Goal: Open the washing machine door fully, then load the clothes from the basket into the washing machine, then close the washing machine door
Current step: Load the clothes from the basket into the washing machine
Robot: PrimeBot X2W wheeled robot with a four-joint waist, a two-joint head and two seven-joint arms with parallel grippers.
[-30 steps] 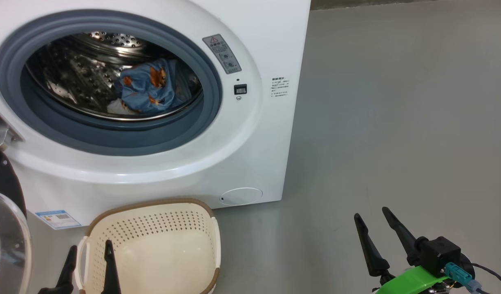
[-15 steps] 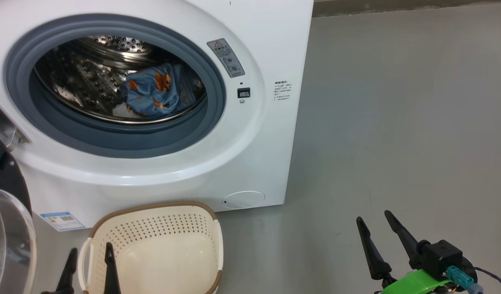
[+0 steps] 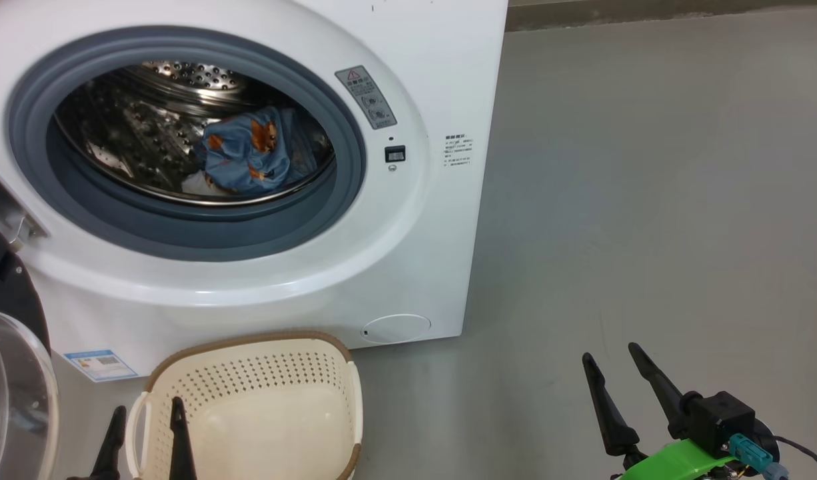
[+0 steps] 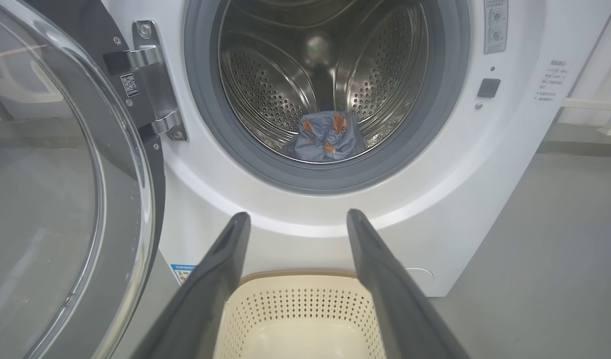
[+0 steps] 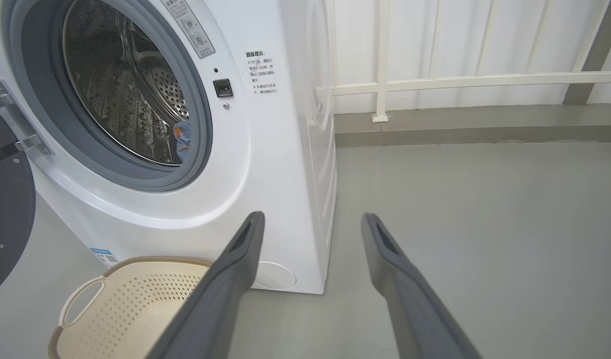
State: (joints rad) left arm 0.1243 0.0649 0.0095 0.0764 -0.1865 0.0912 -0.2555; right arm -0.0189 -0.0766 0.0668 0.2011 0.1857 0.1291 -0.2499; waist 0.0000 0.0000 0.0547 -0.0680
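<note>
The washer [image 3: 408, 267] stands with its door [image 4: 61, 199] swung wide to the robot's left. The door's black rim and clear glass bowl hang from a metal hinge [image 4: 156, 80] beside the grey-ringed mouth. The clothes [image 3: 245, 157], a bundle of light blue fabric with orange-brown prints, lie low in the steel drum [image 3: 135, 133], toward the right of the opening in the head view. A pale scrap at the bundle's lower left may be a cream piece, though the drum is too dim to be sure.

The basket [image 3: 248, 338] sits on the grey floor [image 3: 648, 200] just in front of the washer, below the mouth, with its perforated walls and smooth bottom in plain sight. A blue label [image 3: 98, 363] marks the washer's lower left corner, near the basket's rim.

The left gripper [image 3: 147, 408] hovers over the basket's near left side, its two dark fingers spread wide and gripping nothing. In the left wrist view they frame the basket's far wall and the washer's lower front. The right gripper [image 3: 610, 353] hangs over bare floor well to the right of the washer, fingers likewise spread and touching nothing. A green bracket [image 3: 675, 460] shows at its wrist.

A white railing [image 5: 435, 82] runs along the wall behind the washer in the right wrist view.
</note>
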